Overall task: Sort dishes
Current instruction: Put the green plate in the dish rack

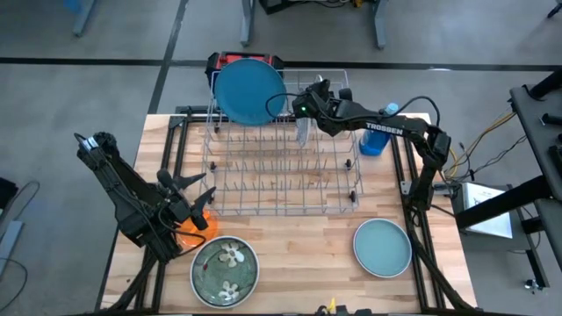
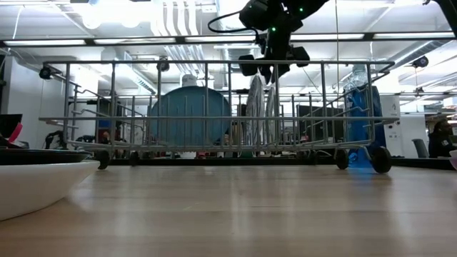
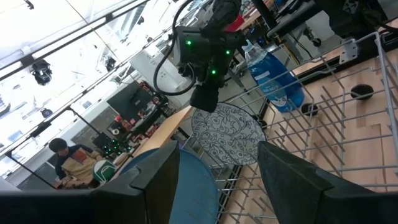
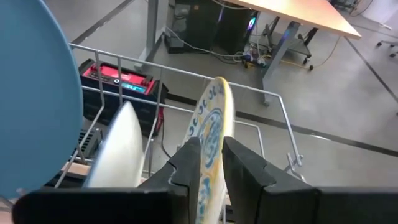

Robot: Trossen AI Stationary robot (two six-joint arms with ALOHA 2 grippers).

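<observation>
The wire rack (image 1: 281, 162) stands mid-table. A large blue plate (image 1: 248, 90) stands on edge at the rack's far left end. My right gripper (image 4: 212, 165) is over the rack's far side, shut on the blue-and-white patterned plate (image 4: 211, 121), which stands on edge beside a white plate (image 4: 118, 149). My left gripper (image 1: 189, 195) hangs open near the table's left edge, above the small orange plate (image 1: 200, 225). A green flowered plate (image 1: 225, 267) and a teal plate (image 1: 382, 247) lie flat near the front edge. My right gripper pinches the patterned plate's top rim (image 4: 214, 134) between its two fingers (image 4: 186, 163), one on each face. The fingers point forward, tilted somewhat down. The plate stands upright on edge, its lower part down among the rack's wires (image 2: 258, 114).
A blue bottle (image 1: 373, 140) stands by the rack's right end, under my right arm. Bare wood lies between the rack and the near edge. A red-and-black box (image 4: 118, 78) sits beyond the rack's far side. A person (image 3: 65, 155) sits in the room behind.
</observation>
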